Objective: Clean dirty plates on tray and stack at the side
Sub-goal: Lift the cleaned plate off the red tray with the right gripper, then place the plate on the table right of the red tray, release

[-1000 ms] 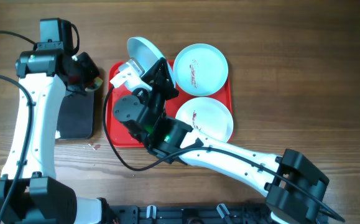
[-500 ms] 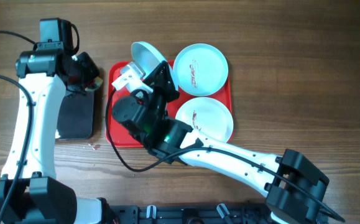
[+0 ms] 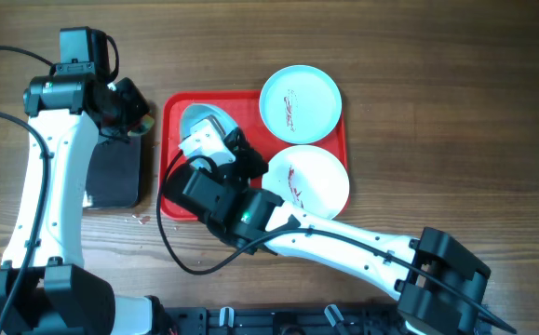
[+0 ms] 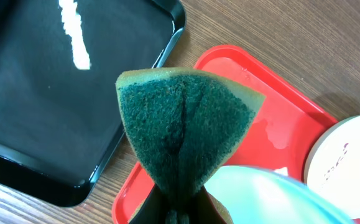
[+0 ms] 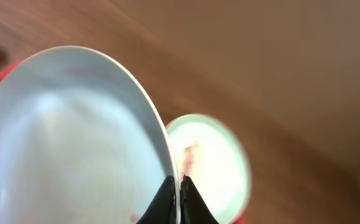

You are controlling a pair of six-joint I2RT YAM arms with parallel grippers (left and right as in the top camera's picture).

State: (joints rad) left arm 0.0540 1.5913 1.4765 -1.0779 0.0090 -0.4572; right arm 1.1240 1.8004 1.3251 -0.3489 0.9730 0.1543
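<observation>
Lower now, the right gripper pinched a plate by its rim over the tray; the left gripper clamped a sponge.

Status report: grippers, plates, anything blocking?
Left gripper shut on green sponge. Right gripper shut on rim of pale round plate. Two smeared plates on red plastic tray.

From overhead, the right arm's black wrist covers most of the pale mint-white round plate it holds, along with the left half of the large red plastic tray. The left arm hides one end of the small black tray on the worktop. In the left wrist view, the green scouring sponge masks the left claw, which the lower edge cuts off. In the right wrist view only the dark tips of the right claw show, and the far plate is blurred, its red smears unreadable.
</observation>
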